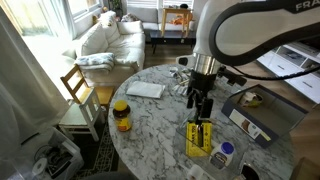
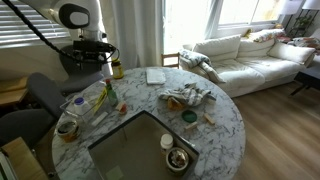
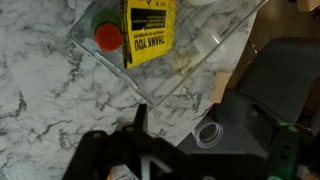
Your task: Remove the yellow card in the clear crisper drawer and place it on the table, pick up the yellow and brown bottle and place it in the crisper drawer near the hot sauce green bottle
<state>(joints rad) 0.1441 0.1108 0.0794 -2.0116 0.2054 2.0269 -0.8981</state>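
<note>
- Overhead, the jaws hung apart and empty above the drawer (image 3: 205, 50).
- Card (image 3: 148, 30) lay inside the drawer, just beside the green bottle (image 3: 103, 30).
- Jar (image 1: 121, 116) stood well apart on the bench (image 1: 155, 135).

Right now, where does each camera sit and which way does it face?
Exterior view: beside the round white marble table, facing a white sofa; arm and gripper at top right.
Exterior view: same table, sofa right; arm upper left.
Wrist view: down onto the bright yellow flat card in the clear plastic drawer; gripper at bottom.
Both exterior views share table, sofa and arm.
</note>
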